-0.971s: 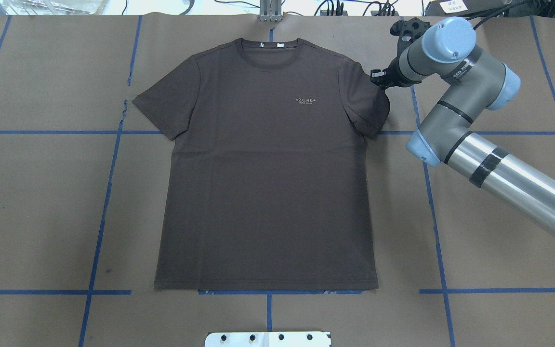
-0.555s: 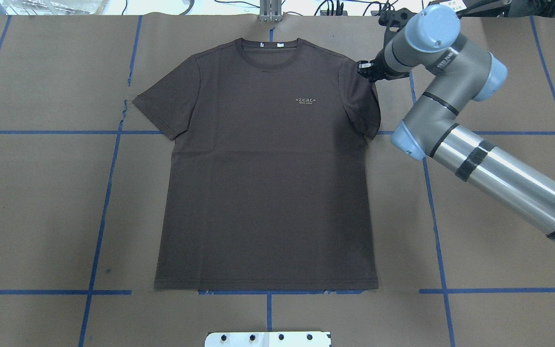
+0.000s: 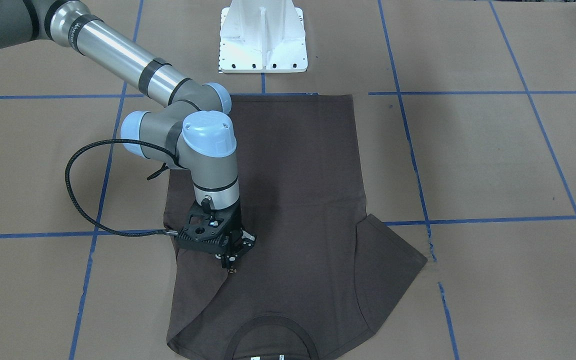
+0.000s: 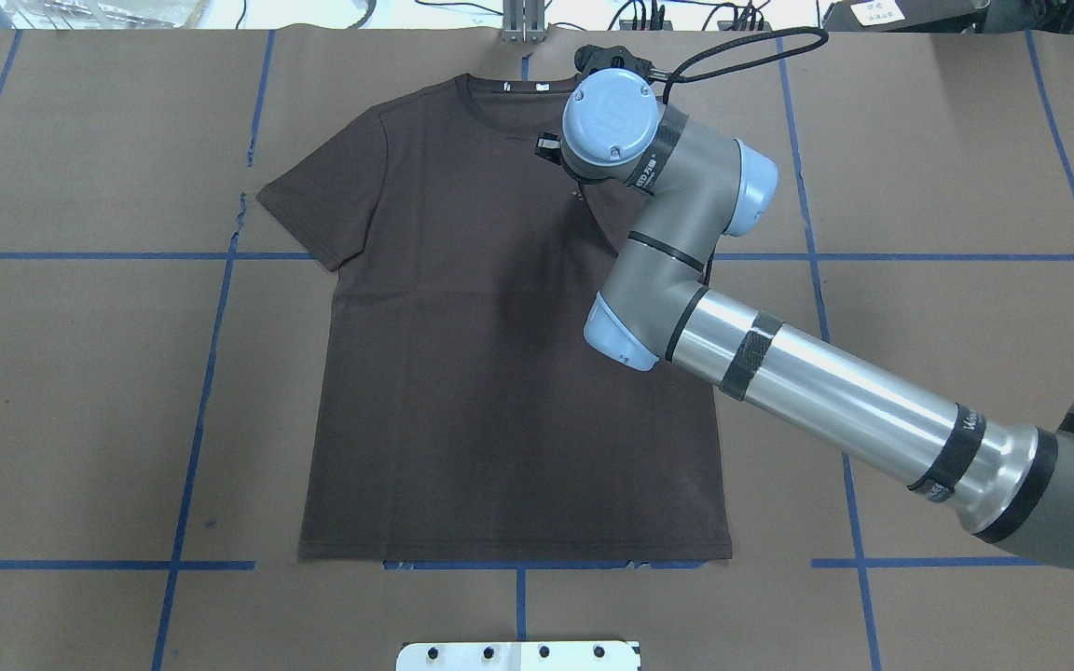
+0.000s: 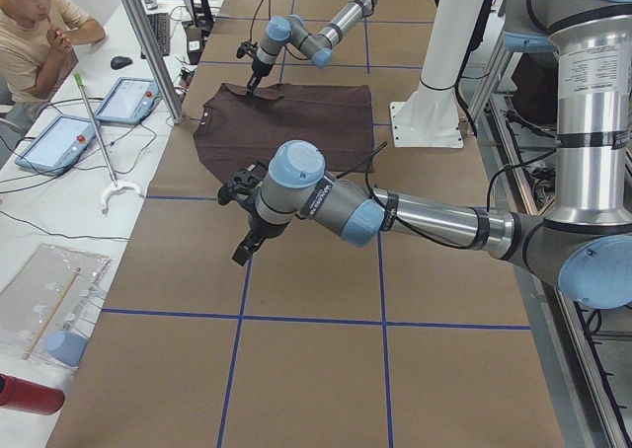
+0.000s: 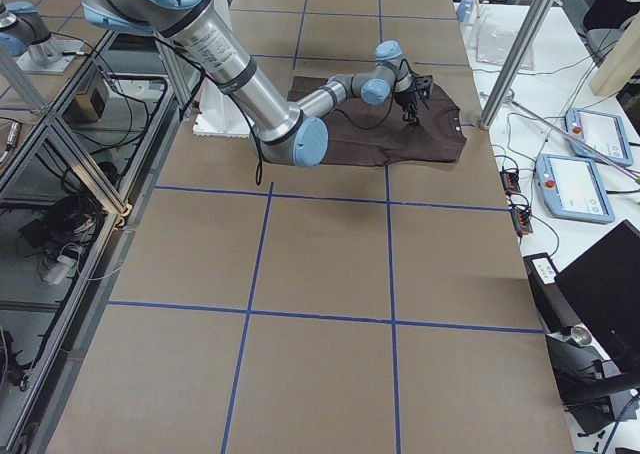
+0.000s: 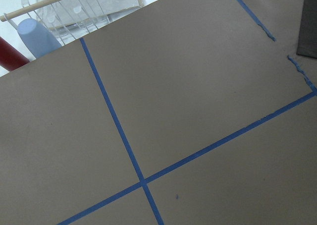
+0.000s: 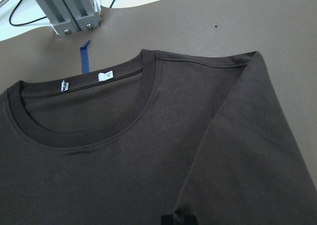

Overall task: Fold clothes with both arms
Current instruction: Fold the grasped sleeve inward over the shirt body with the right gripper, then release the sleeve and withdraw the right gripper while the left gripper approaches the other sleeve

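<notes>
Since the sleeve on the right arm's side lies doubled inward across the chest, the right gripper sits low over the T-shirt, left of centre in the front-facing frame. Its fingertips look clenched on the sleeve's hem, probably so the flap cannot slip back before it is laid down. The shirt lies flat and face up in the middle of the overhead frame on the paper-covered table, with its collar toward the top and the other sleeve spread at upper left. The left gripper hangs over bare paper, well apart from the shirt. Whether its claw is released or clenched I cannot tell.
</notes>
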`<state>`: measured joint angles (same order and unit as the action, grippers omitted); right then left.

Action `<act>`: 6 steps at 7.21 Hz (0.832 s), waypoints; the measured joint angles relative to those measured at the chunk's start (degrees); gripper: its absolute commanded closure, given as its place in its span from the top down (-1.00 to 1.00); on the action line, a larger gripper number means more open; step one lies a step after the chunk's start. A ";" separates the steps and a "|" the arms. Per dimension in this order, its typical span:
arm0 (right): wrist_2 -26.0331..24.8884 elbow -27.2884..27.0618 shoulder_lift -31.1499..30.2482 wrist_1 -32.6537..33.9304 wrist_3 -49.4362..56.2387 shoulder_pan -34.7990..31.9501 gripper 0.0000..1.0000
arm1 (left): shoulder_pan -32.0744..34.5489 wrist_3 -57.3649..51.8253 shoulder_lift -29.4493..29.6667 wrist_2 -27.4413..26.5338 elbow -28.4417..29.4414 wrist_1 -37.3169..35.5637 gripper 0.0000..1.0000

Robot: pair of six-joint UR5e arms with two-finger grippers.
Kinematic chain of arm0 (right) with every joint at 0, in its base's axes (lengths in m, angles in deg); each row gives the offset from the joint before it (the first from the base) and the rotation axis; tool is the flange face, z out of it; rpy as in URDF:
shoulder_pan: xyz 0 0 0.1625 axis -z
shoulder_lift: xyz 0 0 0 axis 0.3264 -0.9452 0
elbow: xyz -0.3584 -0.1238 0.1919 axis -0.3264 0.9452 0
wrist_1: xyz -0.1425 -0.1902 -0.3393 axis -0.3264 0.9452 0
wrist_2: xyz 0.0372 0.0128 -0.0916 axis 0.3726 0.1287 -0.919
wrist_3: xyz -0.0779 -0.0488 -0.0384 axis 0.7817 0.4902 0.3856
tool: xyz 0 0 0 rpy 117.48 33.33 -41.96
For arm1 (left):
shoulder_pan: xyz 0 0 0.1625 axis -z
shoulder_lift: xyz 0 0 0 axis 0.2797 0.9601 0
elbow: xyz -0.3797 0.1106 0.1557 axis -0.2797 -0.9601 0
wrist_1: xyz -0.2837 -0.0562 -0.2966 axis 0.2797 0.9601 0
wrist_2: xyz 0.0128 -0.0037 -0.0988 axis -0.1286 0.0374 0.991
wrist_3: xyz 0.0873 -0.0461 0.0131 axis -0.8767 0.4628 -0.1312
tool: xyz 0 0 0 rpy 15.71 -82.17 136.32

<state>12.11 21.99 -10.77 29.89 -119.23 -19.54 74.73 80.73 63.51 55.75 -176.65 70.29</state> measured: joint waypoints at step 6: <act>26.60 -14.24 -11.58 8.91 30.22 -19.13 1.00 | -7.81 11.75 14.21 -0.25 9.80 13.33 0.99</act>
<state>38.71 7.74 -22.35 38.79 -89.01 -38.67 66.92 92.48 77.73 55.50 -166.84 83.62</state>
